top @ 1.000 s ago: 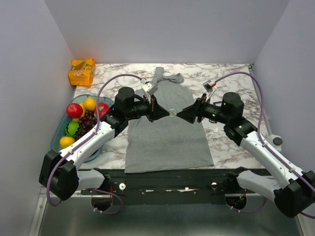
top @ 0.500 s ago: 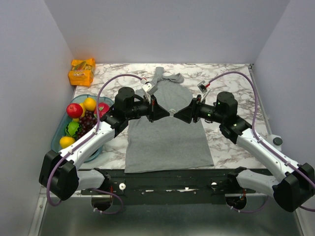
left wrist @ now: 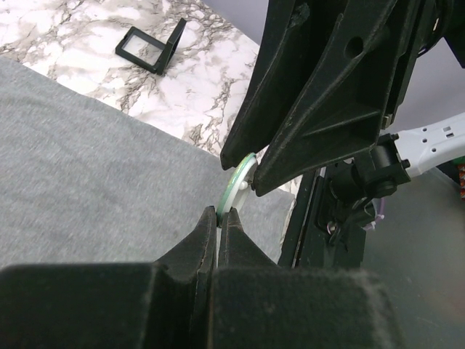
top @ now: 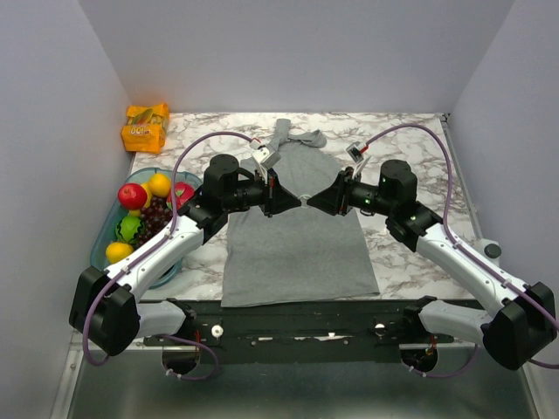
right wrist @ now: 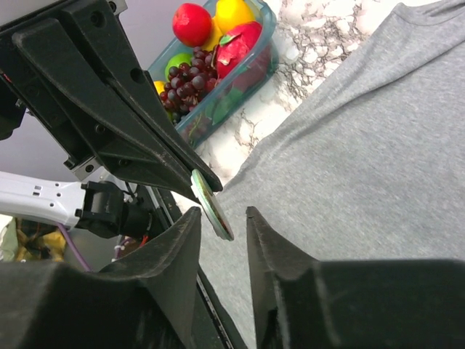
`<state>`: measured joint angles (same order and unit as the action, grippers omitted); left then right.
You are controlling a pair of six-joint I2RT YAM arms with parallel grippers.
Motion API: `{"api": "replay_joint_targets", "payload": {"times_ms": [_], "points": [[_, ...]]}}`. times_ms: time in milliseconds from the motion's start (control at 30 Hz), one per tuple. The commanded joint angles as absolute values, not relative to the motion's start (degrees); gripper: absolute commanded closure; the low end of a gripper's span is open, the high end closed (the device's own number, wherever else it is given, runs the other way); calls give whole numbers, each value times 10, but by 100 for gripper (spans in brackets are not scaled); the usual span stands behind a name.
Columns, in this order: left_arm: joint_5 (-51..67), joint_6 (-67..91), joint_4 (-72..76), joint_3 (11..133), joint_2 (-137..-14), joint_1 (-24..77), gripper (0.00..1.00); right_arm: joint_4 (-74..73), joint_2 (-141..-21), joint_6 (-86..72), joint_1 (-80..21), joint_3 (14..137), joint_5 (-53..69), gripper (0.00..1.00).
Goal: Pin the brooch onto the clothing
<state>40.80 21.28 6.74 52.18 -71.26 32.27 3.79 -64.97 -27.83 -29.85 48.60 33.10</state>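
Note:
The brooch (top: 303,200), a thin round green-rimmed badge, hangs edge-on above the clothing (top: 297,249), a light-grey tank top spread flat on the marble table. My left gripper (top: 295,200) is shut on the brooch (left wrist: 236,185), its tips (left wrist: 219,213) pinching the lower rim. My right gripper (top: 314,201) faces it from the right. In the right wrist view the brooch (right wrist: 212,205) sits between the right gripper's (right wrist: 223,212) open jaws, with a gap still showing to the right-hand finger. Grey clothing (right wrist: 363,131) lies below.
A blue tray of fruit (top: 103,234) stands at the left edge of the table, with an orange packet (top: 145,127) behind it. A small open black card holder (left wrist: 150,49) lies on the marble beyond the clothing (left wrist: 87,160).
My right arm has moved left toward the left gripper, and its jaws have narrowed around the brooch. The left gripper has held still with the brooch.

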Motion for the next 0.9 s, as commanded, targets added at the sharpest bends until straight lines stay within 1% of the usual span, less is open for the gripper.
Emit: {"api": "replay_joint_targets", "payload": {"times_ms": [0,533,867], "points": [[425,218,80,529,-706,323,100,49,-657,-268,-304,504,316,64],[432,219,86,528,-708,330,100,26,-684,-254,-320,517,283,76],[432,215,85,527,-708,332,100,2,-699,-241,-331,531,256,78]]}}
